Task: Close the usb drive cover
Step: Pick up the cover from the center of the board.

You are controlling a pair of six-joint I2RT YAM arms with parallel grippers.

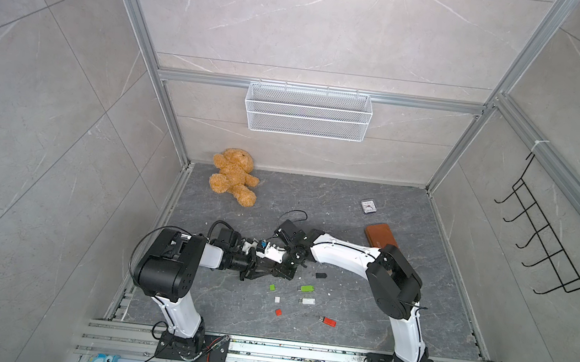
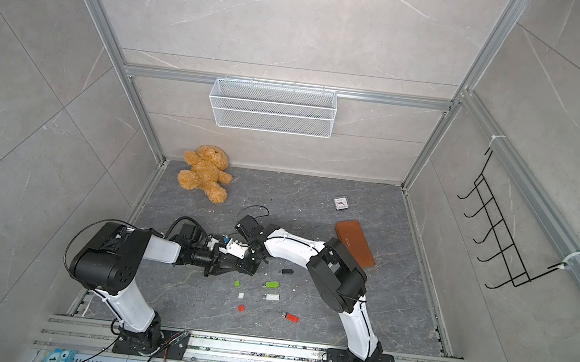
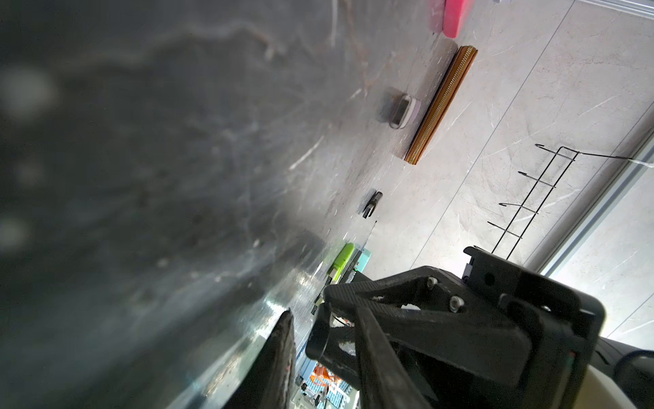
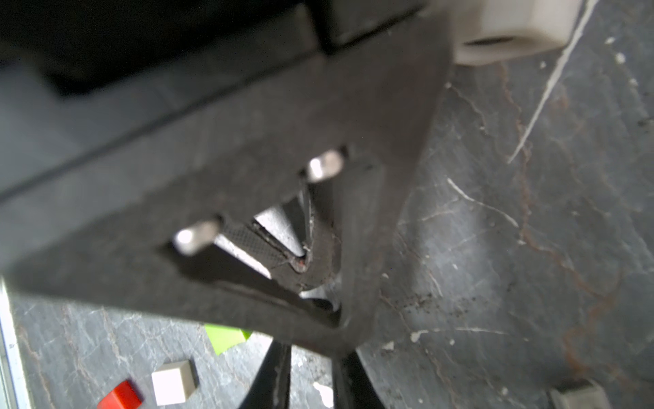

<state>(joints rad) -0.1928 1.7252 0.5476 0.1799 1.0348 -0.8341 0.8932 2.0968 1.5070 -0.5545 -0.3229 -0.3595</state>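
Four USB drives lie flat on the dark marbled counter [image 1: 360, 301], well apart from each other. The green drive [image 1: 305, 288], the white drive [image 1: 308, 301] and the red drive [image 1: 329, 321] each have a bare plug, and all three plugs point the same way, toward their loose covers. The small square covers lie in a rough line beside them, none touching a drive: the green cap [image 1: 272, 287], the white cap [image 1: 277, 299] and the red cap [image 1: 278, 312]. The black drive [image 1: 320, 275] lies farthest back. It is too small to be sure, but it may be capped.
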